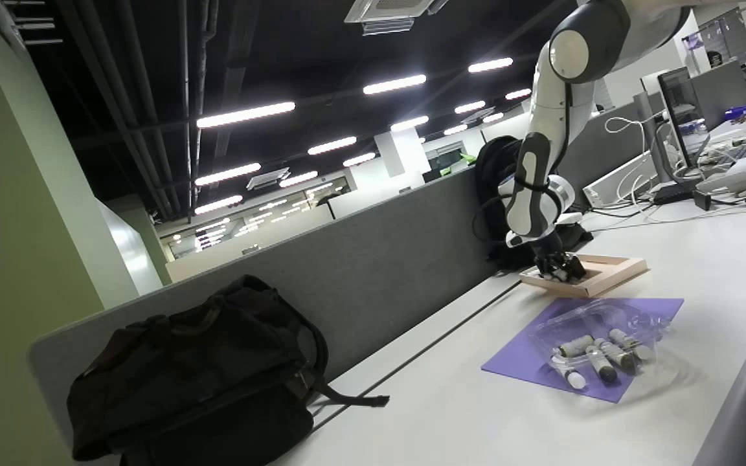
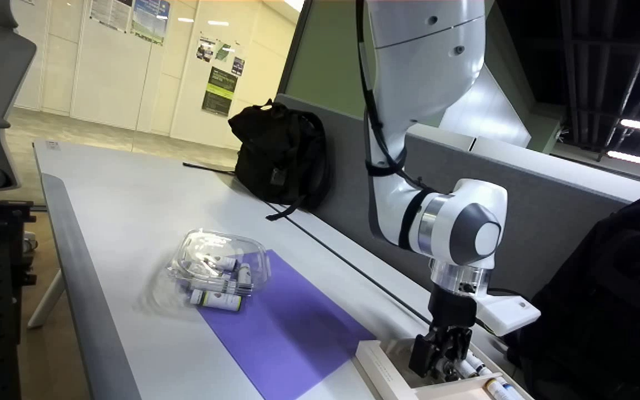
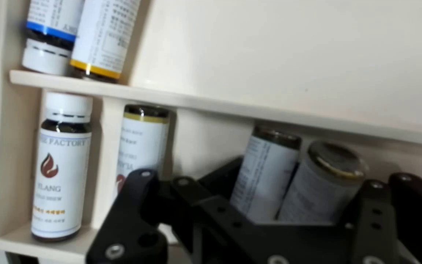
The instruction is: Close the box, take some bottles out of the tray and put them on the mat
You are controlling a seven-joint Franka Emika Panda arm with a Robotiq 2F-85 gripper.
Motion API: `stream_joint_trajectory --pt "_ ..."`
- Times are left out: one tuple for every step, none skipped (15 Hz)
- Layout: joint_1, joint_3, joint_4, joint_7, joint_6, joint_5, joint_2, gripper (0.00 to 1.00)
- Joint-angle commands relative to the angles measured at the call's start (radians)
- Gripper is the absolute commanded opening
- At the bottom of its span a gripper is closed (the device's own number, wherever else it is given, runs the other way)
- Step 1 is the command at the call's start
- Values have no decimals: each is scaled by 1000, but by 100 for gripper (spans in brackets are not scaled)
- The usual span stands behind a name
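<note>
The tan box [image 1: 606, 282], with dividers, lies open at the far end of the mat. In the wrist view its divider [image 3: 211, 102] and bottles show: a white-capped bottle [image 3: 62, 172], a second bottle [image 3: 143, 135] and two more beyond the divider. My gripper [image 2: 439, 361] is down in the box, its fingers [image 3: 299, 187] on either side of two tilted bottles [image 3: 266, 168]. Whether the fingers clamp them is hidden. The purple mat [image 1: 528, 349] lies flat. A clear plastic tray [image 2: 261, 261] rests partly on it with several bottles [image 1: 612, 359].
A black backpack [image 1: 198, 369] leans against the grey partition [image 1: 399, 278]; another dark bag [image 2: 603, 300] stands behind the box. A monitor [image 1: 680, 116], cables and a keyboard [image 1: 745, 152] are farther along the white table [image 2: 131, 200].
</note>
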Motion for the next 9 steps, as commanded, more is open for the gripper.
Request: stream_joint_trajectory --pt "1 4 -126 29 14 -30 -49 0" --pt "-1 6 -140 28 12 -28 -57 0" --pt "-4 8 -155 24 9 -27 -67 0" --pt "-7 11 -173 22 15 -25 -88 0" --pt "-11 14 -192 18 17 -23 -105 1" --pt "-16 19 -210 13 18 -20 -122 0" --pt "-23 24 -237 7 22 -17 -146 0" --pt "-28 30 -262 -1 26 -16 -169 0" --pt "-31 34 -292 -5 32 -16 -197 0"
